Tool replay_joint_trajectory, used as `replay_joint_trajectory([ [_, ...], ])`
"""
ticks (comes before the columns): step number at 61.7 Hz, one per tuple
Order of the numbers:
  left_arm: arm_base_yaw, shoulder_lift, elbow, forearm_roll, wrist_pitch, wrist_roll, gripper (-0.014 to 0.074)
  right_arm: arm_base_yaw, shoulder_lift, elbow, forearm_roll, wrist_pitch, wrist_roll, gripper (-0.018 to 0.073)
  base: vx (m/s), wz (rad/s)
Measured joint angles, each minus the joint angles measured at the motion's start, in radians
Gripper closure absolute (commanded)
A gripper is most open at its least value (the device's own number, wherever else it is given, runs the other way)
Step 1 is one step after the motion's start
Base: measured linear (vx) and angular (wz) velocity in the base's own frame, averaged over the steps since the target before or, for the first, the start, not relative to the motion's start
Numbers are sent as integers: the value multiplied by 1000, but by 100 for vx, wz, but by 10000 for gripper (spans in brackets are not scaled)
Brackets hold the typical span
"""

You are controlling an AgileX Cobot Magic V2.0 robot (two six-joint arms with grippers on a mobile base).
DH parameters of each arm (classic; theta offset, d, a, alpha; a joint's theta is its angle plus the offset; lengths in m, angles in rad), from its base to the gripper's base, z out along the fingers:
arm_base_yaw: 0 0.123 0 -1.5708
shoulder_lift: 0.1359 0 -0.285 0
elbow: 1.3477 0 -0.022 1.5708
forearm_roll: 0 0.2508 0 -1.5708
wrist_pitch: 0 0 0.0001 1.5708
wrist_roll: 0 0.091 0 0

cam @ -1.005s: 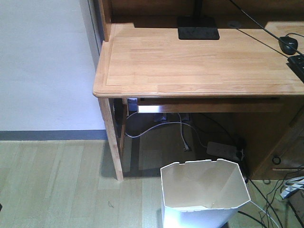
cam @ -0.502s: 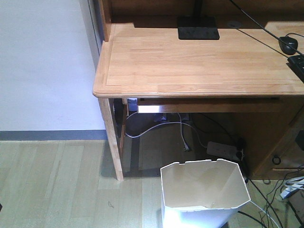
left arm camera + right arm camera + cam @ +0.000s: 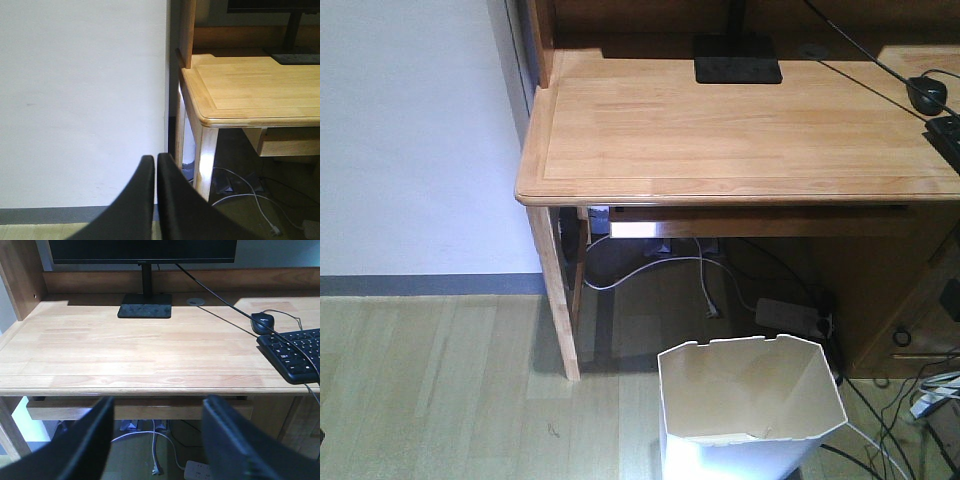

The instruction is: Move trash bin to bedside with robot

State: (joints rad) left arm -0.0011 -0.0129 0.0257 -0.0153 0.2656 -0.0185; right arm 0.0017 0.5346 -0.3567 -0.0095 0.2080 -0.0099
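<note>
Here, I am holding my left hand [image 3: 155,159] with its two fingers pressed together, nothing between them, pointing at the white wall [image 3: 80,100] beside the corner leg [image 3: 205,155] of the table [image 3: 250,85]. My right hand [image 3: 160,401] is gaping wide and gripping nothing, facing the table's front edge. The bin [image 3: 750,400] is standing upright on the wooden floor [image 3: 440,380], just in front of the table, near the power strip [image 3: 788,317] and cables [image 3: 650,268] lying beneath it.

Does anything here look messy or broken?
Nothing spilled or broken. The white faceted plastic bin stands upright and empty. Only the loose white cable and white power strip under the light wooden desk look untidy.
</note>
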Motion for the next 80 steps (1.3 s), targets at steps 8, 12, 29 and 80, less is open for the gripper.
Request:
replay_joint_trajectory([
  [8,0,0,0,0,0,0,603,0,0,0,0,0,0,95,0,0],
  [12,0,0,0,0,0,0,603,0,0,0,10,-3,3,99,0,0],
  [29,0,0,0,0,0,0,603,0,63,-34,64,24,42,104,0,0],
  [80,0,0,0,0,0,0,603,-4,1016,-414,227,259,-250,104,0,0],
])
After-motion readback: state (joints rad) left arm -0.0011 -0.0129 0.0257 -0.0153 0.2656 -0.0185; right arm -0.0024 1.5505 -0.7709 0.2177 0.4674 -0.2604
